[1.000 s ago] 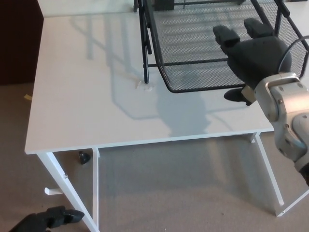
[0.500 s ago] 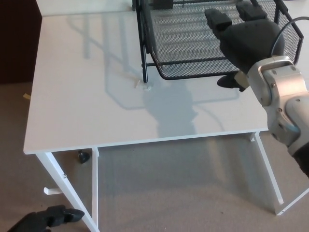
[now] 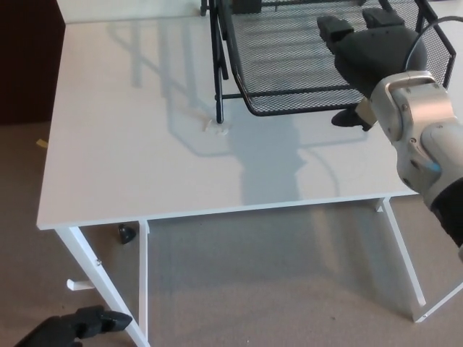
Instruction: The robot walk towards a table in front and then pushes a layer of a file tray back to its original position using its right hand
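The left hand [image 3: 72,329] hangs low beside the table [image 3: 130,144]; its grip cannot be told. The mesh tray layer [image 3: 289,65] sticks out under the right hand's [image 3: 372,61] spread, empty fingers. It should push straight back, gently.

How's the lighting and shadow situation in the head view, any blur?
Head view: even, bright light, no glare on the white table. The tray and right robot hand cast soft grey shadows down and left across the tabletop. Mesh stays sharp; no motion blur on the hand. Left robot hand sits dim at the bottom edge.
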